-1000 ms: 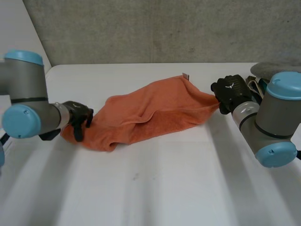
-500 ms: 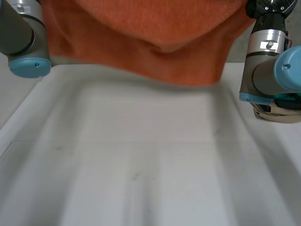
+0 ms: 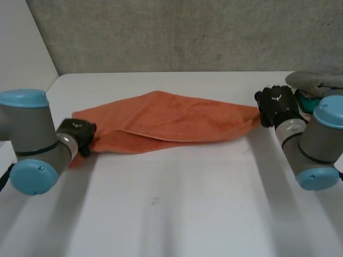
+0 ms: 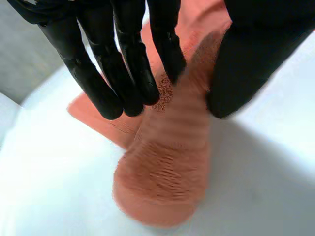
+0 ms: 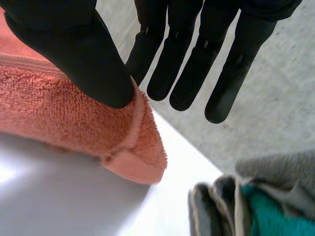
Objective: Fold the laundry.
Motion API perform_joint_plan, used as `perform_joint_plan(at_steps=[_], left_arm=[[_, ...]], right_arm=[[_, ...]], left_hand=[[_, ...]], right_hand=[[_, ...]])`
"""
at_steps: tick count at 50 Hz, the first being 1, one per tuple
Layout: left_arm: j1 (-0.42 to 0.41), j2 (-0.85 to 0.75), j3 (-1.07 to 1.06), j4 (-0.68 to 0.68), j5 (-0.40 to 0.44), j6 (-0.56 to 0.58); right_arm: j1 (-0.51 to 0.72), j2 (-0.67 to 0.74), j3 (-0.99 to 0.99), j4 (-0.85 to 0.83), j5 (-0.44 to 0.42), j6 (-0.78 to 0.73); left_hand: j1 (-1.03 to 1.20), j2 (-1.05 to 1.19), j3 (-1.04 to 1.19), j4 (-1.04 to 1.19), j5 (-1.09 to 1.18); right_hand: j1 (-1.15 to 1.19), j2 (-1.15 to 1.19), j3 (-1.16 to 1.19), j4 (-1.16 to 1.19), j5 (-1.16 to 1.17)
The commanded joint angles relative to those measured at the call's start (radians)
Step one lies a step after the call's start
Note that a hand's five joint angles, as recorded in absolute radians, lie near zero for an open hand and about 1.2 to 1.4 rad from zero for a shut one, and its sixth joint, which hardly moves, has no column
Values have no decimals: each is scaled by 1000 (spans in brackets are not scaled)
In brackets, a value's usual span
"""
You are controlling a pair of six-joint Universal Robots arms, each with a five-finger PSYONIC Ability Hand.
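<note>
Towel (image 3: 177,120) is soft, light, floppy: take it at corners. Left hand (image 4: 98,64) pinches one end w/ thumb; right hand (image 5: 74,54) has fingers straight, thumb resting on it.

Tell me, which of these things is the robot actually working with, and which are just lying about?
In the job: orange towel, left hand pinching one end, right hand at the other end.
Lying about: grey cloth and teal cloth, piled beside the right hand, untouched.
</note>
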Motion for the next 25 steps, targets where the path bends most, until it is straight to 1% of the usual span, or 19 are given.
perform_joint_plan(at_steps=[1, 4, 5, 8, 9, 12, 13, 15, 16, 19, 20, 24, 25], left_arm=[[16, 94, -14, -80, 60, 45], [31, 106, 16, -96, 74, 40], [40, 108, 59, -110, 83, 39], [51, 92, 134, -145, 92, 36], [57, 71, 192, -182, 97, 34], [62, 17, 289, -237, 97, 31], [67, -24, 353, -276, 91, 27], [70, -67, 413, -322, 85, 22], [71, -110, 473, -368, 80, 16], [71, -176, 551, -440, 80, 11], [70, -219, 591, -489, 77, 10], [67, -274, 644, -582, 88, 10], [67, -277, 642, -590, 89, 10]], right_arm=[[0, -38, 46, 21, 0, -24], [5, -47, 55, 21, -2, -22], [9, -50, 60, 20, -2, -27], [17, -52, 66, 21, 0, -27], [22, -52, 69, 20, 3, -29], [23, -52, 72, 20, 1, -32], [23, -52, 74, 21, 1, -33], [23, -52, 74, 21, 3, -38], [22, -52, 75, 21, 1, -41], [17, -52, 74, 24, 1, -50], [13, -52, 71, 27, -2, -56], [-7, -61, 66, 27, -2, -67], [-10, -64, 66, 27, -2, -67]], left_hand=[[-526, -523, -540, -539, -549], [-555, -553, -570, -569, -579], [-602, -600, -616, -616, -626], [-611, -609, -626, -625, -635], [-611, -609, -626, -625, -635], [-606, -603, -620, -619, -629], [-597, -595, -611, -610, -620], [-588, -586, -602, -601, -612], [-579, -577, -593, -593, -603], [-526, -524, -541, -540, -550], [-506, -504, -520, -519, -530], [-374, -372, -388, -387, -398], [-371, -368, -385, -384, -394]], right_hand=[[254, 214, 204, 196, 214], [254, 214, 204, 196, 214], [254, 214, 204, 196, 214], [254, 214, 204, 196, 214], [254, 214, 204, 196, 214], [254, 214, 204, 196, 214], [254, 214, 204, 196, 214], [254, 214, 204, 196, 214], [254, 214, 204, 196, 214], [254, 214, 204, 196, 214], [254, 214, 204, 196, 214], [254, 214, 204, 196, 214], [254, 214, 204, 196, 214]])
